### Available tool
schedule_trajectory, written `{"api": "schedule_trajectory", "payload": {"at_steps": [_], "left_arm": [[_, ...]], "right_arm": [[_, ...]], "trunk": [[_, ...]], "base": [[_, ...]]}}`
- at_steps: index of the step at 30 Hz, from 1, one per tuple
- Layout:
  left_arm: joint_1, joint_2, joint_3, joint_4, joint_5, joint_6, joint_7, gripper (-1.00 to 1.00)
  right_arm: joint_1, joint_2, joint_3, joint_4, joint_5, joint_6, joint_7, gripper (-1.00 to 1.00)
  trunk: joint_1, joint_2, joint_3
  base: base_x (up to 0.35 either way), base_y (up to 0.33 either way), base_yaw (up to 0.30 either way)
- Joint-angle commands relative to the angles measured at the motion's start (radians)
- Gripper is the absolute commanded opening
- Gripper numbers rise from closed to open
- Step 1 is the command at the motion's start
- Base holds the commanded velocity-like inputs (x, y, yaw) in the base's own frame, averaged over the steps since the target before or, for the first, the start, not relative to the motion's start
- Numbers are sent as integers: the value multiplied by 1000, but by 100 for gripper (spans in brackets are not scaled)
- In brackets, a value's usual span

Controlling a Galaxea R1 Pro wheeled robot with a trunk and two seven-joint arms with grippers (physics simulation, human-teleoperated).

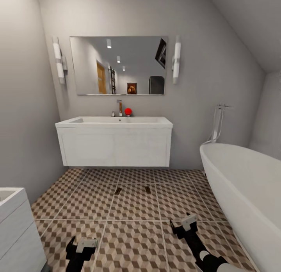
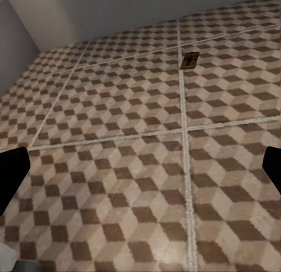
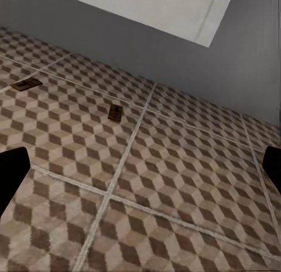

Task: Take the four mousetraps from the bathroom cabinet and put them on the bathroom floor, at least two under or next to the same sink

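While facing the bathroom sink, saw two mousetraps flat on the bathroom floor, near the vanity's front, apart from each other; found left gripper spread wide and empty; found right gripper likewise parted, grasping nothing, hovering beside the bathtub.

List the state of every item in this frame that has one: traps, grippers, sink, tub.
Left mousetrap: flat on floor, before sink.
Right mousetrap: flat on floor, apart from the other.
Left gripper: open, empty.
Right gripper: open, empty.
Sink: tap off.
Bathtub: looks empty.
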Motion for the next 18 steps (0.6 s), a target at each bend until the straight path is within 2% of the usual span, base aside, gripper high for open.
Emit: {"api": "schedule_trajectory", "payload": {"at_steps": [1, 5, 12, 15, 18], "left_arm": [[1, 0, -8, 4, -3, -5, 8, 100], [10, 0, -8, 5, -3, -27, 9, 100], [31, 1, -8, 6, -3, -55, 10, 100], [56, 3, -8, 6, -2, -75, 10, 100], [70, 5, -8, 6, -2, -84, 10, 100]], "right_arm": [[2, 0, 3, 1, 5, -2, -10, 100], [14, -1, 3, 1, -13, -14, -10, 100], [40, -1, 3, 1, -22, -30, -10, 100], [59, 0, 3, 1, -24, -34, -10, 100], [74, 0, 3, 1, -25, -35, -9, 100]], "trunk": [[-1, 0, 5], [-2, 1, 26], [-6, 2, 65], [-7, 3, 81], [-7, 3, 86]], "base": [[0, 0, 0], [0, 0, 0], [0, 0, 0], [0, 0, 0], [0, 0, 0]]}}
